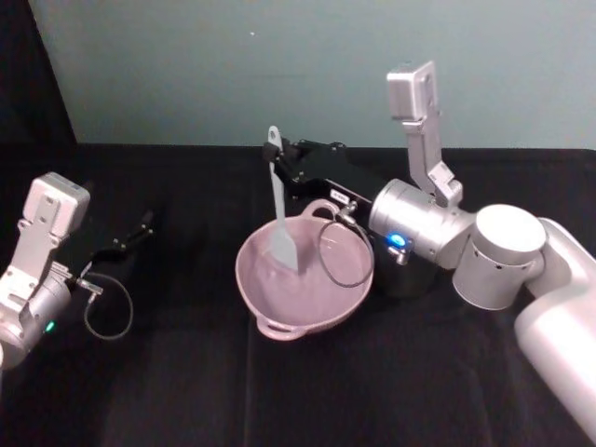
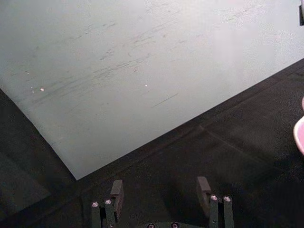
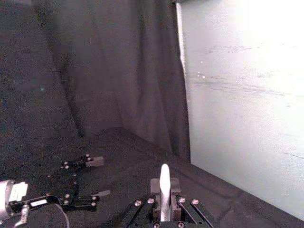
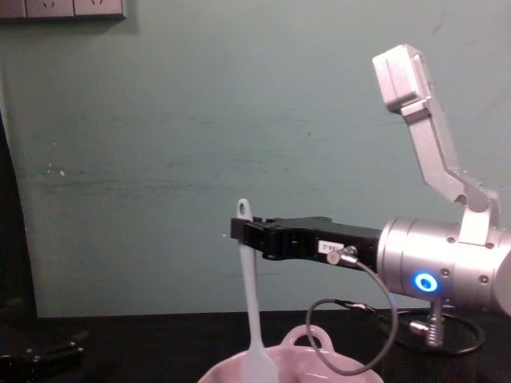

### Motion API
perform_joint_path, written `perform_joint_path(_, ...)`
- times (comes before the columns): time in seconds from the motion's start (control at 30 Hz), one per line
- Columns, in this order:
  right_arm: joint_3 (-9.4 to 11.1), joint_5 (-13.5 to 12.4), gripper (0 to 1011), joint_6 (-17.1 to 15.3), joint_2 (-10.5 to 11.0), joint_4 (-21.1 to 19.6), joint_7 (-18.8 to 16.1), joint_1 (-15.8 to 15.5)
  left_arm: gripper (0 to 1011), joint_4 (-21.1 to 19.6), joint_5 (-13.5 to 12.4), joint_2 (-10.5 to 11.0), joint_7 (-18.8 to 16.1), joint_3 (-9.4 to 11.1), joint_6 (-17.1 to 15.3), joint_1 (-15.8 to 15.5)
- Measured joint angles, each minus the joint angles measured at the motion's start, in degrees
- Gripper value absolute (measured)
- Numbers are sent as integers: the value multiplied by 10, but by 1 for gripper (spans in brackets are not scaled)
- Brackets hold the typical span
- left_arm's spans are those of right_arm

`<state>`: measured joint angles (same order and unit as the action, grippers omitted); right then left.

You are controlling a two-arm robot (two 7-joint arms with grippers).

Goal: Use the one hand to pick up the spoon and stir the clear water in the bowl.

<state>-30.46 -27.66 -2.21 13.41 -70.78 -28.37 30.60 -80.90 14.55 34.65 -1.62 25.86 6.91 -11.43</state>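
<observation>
Spoon (image 1: 278, 209) blade stands in the pink bowl (image 1: 244, 279), handle clamped by the right gripper (image 1: 279, 166) above it. Left gripper (image 3: 99, 176) sits spread, well left of it.

The spoon (image 1: 278, 214) stands almost upright between the fingertips of the right gripper (image 1: 282, 160). Its handle end is just above them and its blade is down inside the bowl (image 1: 244, 279). The bowl sits on the table (image 1: 186, 391), below this gripper. The left gripper (image 1: 138, 231) is well apart to its left, low near the table.
</observation>
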Motion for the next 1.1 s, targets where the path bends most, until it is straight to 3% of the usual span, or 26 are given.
perform_joint_path(0.6,36,-2,124,-15,56,-73,13,-52,1011,0,0,0,0,0,0,0)
perform_joint_path(0.87,36,-6,124,-20,66,-106,14,-76,1011,0,0,0,0,0,0,0)
perform_joint_path(1.1,25,-12,125,-22,62,-114,8,-84,1011,0,0,0,0,0,0,0)
